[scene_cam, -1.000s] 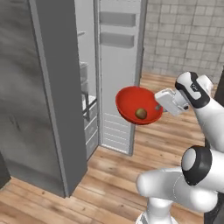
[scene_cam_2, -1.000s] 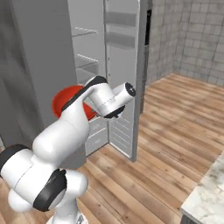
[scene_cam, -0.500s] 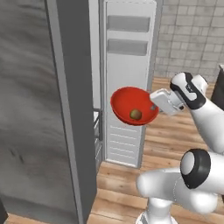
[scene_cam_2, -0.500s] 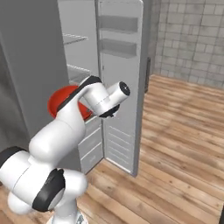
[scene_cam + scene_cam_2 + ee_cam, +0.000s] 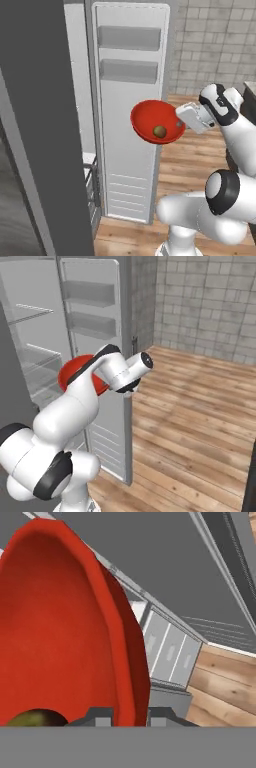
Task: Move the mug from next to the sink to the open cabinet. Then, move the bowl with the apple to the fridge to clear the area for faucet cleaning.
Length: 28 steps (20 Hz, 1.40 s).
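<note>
Gripper (image 5: pixel 178 121) pinches the rim of the wide glossy red bowl (image 5: pixel 152 119) before the grey fridge (image 5: pixel 131 75); likely rigid, slick; brownish-olive apple (image 5: pixel 159 131) may roll.

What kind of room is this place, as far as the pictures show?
Probably a kitchen: a tall grey fridge stands open showing wire shelves, the far wall is tiled, and a glossy red bowl holds a small brownish-olive apple.

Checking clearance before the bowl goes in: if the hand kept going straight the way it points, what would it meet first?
Probably the fridge: the hand, shut on the red bowl with the apple, points left at its open door's inner face. Depth is unclear, so it might pass into the interior.
</note>
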{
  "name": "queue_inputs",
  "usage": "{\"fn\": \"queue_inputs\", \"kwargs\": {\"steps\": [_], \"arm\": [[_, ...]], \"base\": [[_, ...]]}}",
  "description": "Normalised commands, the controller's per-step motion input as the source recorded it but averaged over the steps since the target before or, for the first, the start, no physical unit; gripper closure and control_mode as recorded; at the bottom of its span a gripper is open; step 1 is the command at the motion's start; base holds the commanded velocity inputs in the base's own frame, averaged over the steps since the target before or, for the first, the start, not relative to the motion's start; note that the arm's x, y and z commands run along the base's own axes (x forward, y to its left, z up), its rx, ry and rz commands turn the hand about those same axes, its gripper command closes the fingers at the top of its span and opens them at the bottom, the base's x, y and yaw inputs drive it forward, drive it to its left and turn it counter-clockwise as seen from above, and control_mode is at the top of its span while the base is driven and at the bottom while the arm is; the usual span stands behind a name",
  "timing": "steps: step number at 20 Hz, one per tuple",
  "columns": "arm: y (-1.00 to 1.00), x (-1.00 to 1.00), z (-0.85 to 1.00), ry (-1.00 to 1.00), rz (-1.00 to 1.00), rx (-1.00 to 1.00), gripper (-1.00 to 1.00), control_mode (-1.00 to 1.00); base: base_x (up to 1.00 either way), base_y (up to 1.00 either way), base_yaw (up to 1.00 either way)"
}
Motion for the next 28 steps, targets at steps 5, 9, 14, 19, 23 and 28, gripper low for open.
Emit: {"fn": "queue_inputs", "kwargs": {"steps": [5,9,14,19,23,28], "arm": [[0.00,0.00,0.00,0.00,0.00,0.00,1.00,1.00],[0.00,0.00,0.00,0.00,0.00,0.00,1.00,1.00],[0.00,0.00,0.00,0.00,0.00,0.00,1.00,1.00],[0.00,0.00,0.00,0.00,0.00,0.00,1.00,1.00],[0.00,0.00,0.00,0.00,0.00,0.00,1.00,1.00],[0.00,0.00,0.00,0.00,0.00,0.00,1.00,1.00]], "base": [[0.74,-0.11,0.08],[-0.06,0.04,0.40],[-0.05,0.00,0.45],[-0.03,0.02,0.44],[0.00,0.28,0.27],[0.21,0.10,-0.12]]}}
